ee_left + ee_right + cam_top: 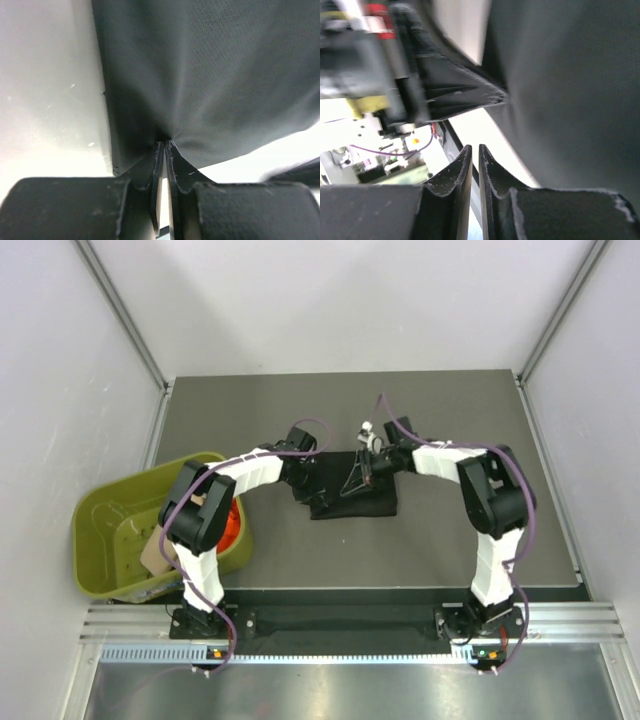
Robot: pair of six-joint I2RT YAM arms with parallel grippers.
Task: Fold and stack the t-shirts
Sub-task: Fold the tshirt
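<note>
From above, the black t-shirt [365, 502] is seen lying folded in the middle of the table [450, 420]. The left gripper [305, 480] is set at the cloth's 8 o'clock edge and the right gripper [368, 470] at its 12 o'clock edge, where a small peak of cloth is raised. At 8 o'clock from the shirt, at the table's left side, the olive-green tub [95, 570] is found, with an orange-red t-shirt [232, 525] showing inside its wall nearest the arm.

In the left wrist view, the left gripper [165, 144] is clamped on a pinch of the black cloth, which fans out towards 12 and 2 o'clock above the pale table.

In the right wrist view, the right gripper [474, 149] is seen with its fingers pressed almost together (only a slit is left); no cloth is made out in that slit. The shirt fills the side from 12 to 4 o'clock, pinched by the left gripper at 12 o'clock from the fingertips.
</note>
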